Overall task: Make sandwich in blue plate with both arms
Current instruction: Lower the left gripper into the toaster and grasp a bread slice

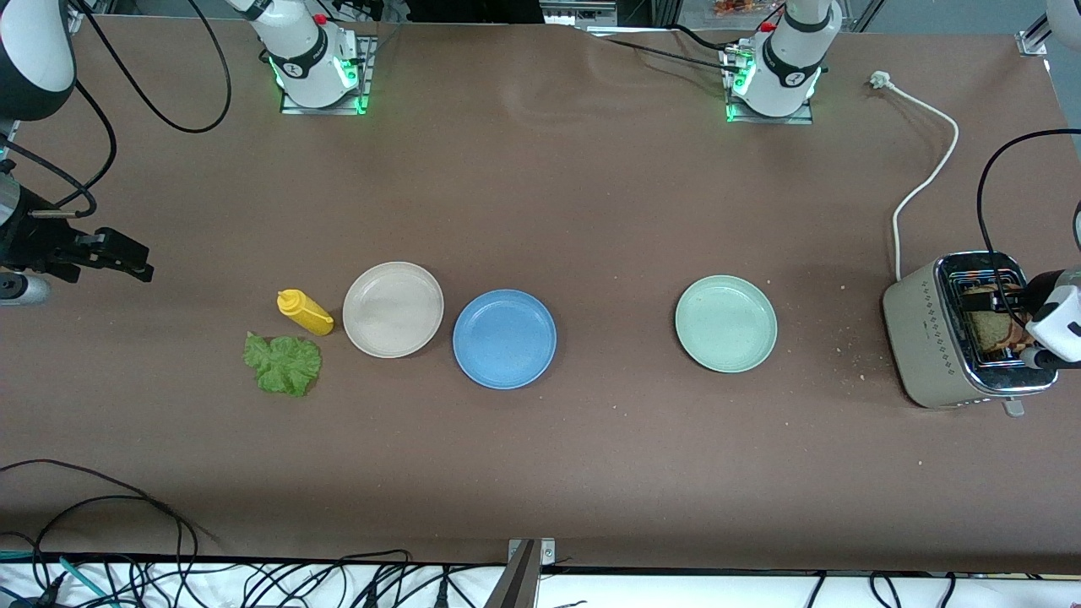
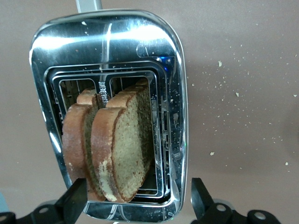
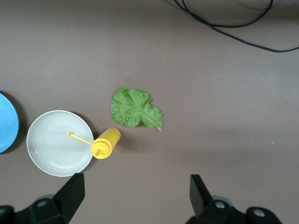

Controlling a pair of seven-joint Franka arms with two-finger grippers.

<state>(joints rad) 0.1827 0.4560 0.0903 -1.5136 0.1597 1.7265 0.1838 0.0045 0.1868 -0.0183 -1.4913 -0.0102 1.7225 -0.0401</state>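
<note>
Lettuce (image 1: 283, 364) is lying nearest the camera on the brown counter (image 1: 591, 473), beside a yellow squeeze bottle (image 1: 305, 312) and a cream plate (image 1: 393, 309). Just beside that, the blue plate (image 1: 504, 339) is sitting bare. The left gripper (image 2: 135, 201) is hovering, fingers apart, over two bread slices (image 2: 112, 149) standing in the toaster (image 1: 929, 338). The right gripper (image 3: 135, 198) is waiting, fingers spread, above the counter's right-arm end.
</note>
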